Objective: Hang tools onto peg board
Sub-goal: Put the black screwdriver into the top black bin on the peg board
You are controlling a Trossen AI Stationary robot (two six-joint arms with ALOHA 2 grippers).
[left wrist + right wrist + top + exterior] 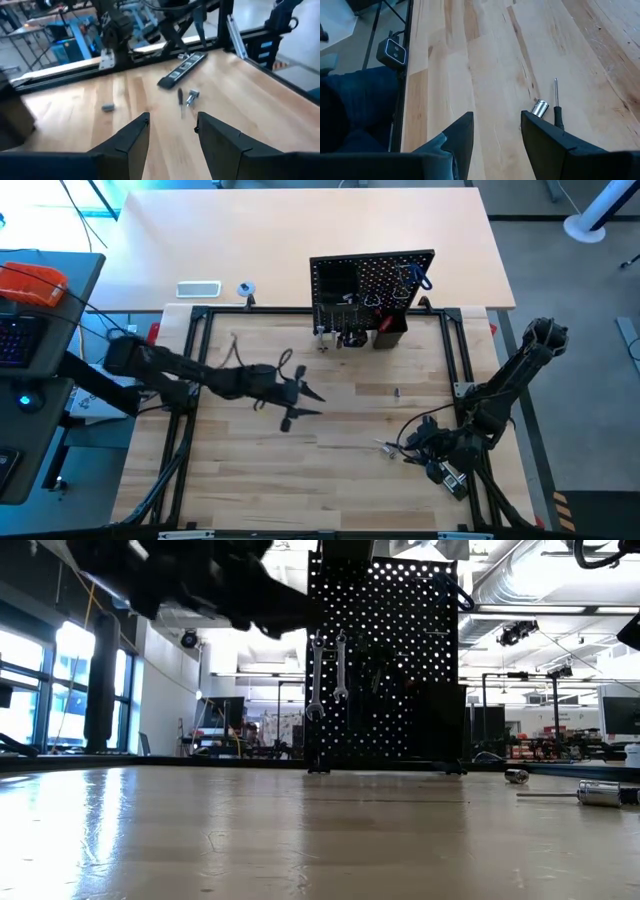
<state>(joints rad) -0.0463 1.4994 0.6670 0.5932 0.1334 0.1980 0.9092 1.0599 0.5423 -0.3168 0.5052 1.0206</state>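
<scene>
right arm sits closest to the last loose tools

in the high view the peg board (372,292) stands upright at the top centre of the frame, with wrenches (327,670) and other tools already hanging on its front. what is left lies on the table (250,480): a thin black screwdriver (557,107) and a small silver socket (539,108) touching it at lower right, and another small grey piece right of centre, below the peg board.

the right gripper (432,460) hovers at lower right of the high view, just beside the screwdriver and socket. its jaws stand apart and hold nothing. in the right wrist view the screwdriver lies just ahead of the fingertips and off to the frame's right, its long axis running almost straight away from the jaws, not across the gap between them. a grasp would likely call for a small sideways shift so that the fingers close across the shaft.

the left gripper (300,402) hangs at centre left, well apart from the screwdriver, jaws apart and empty too. the right arm is clearly the nearer one.
</scene>
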